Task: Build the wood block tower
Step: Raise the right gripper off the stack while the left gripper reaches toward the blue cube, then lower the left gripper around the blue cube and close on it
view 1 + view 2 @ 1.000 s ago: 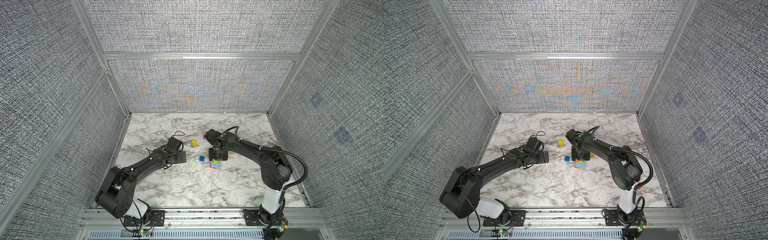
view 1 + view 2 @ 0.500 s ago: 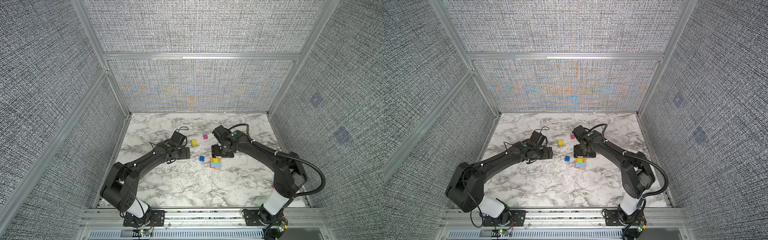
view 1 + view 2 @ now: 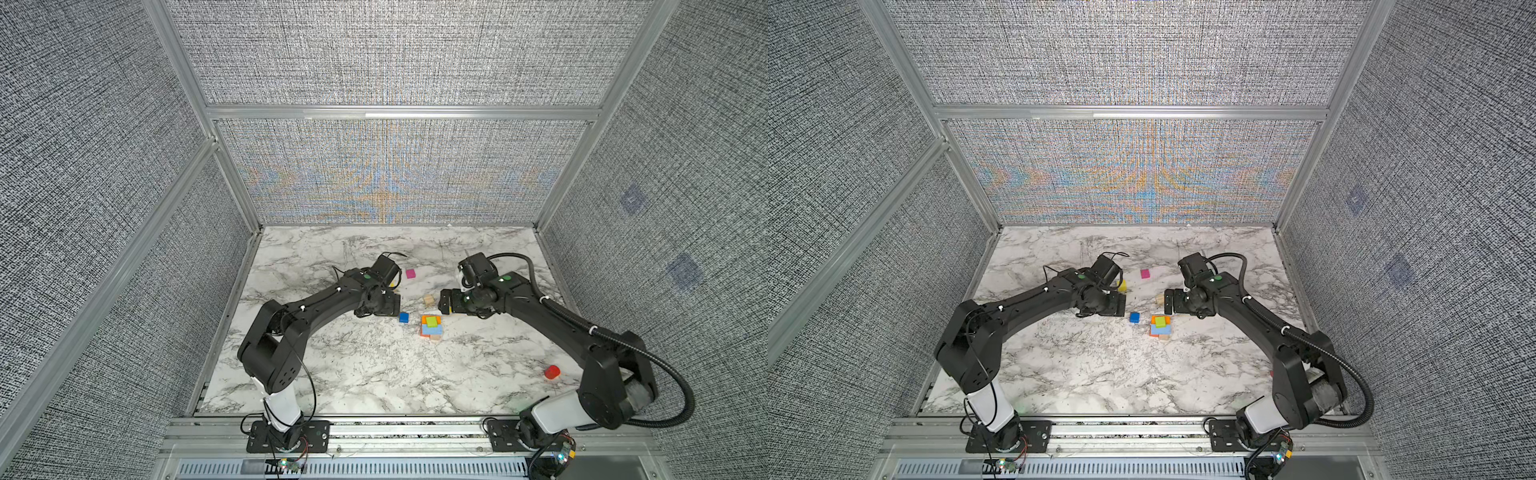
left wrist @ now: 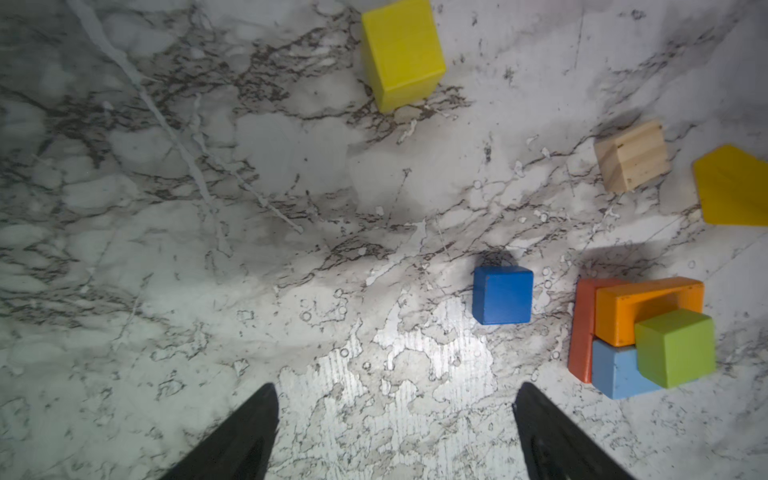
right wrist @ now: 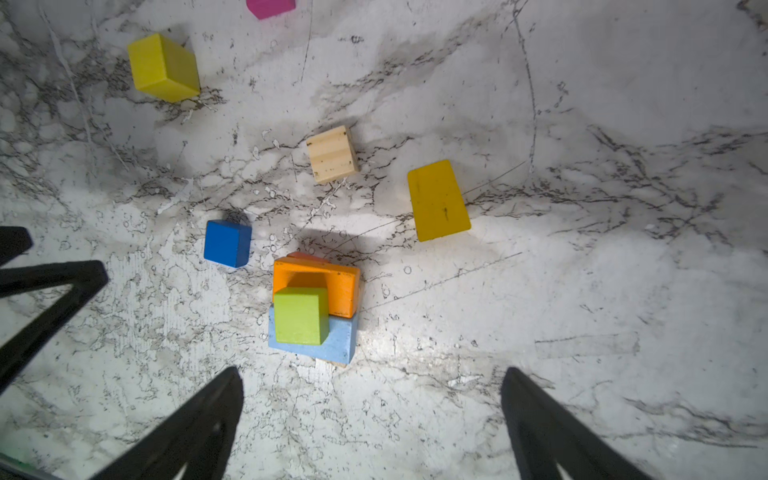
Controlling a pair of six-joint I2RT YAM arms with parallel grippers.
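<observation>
The tower, a low stack topped by a green cube, is set mid-tabletop on white veined marble, ringed by loose wood blocks, flanked by the left gripper and the right gripper, jaws spread and empty, and enclosed by grey woven wall panels.

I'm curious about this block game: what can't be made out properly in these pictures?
Tan brick at the base of the tower: only a sliver shows in the right wrist view, under the light blue brick.
Magenta block: cut off by that view's edge.
Yellow cube: mostly behind the left arm in both top views.
</observation>
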